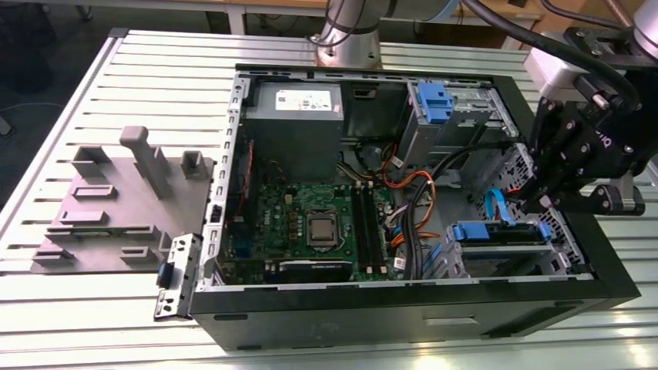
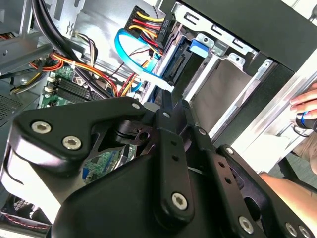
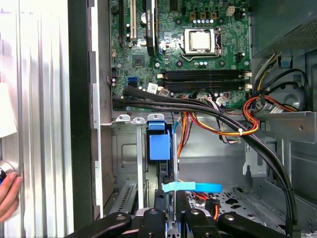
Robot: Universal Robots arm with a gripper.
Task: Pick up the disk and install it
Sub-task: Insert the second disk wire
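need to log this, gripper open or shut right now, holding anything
gripper: inside the case by the drive bay, fingers a little apart at a thin upright edge; whether it is clamped cannot be told.

A ribbed aluminium table fills the exterior view, bright glare along its near edge, with a dark floor beyond its far corner on the exterior view's left and pale wooden furniture standing behind it.
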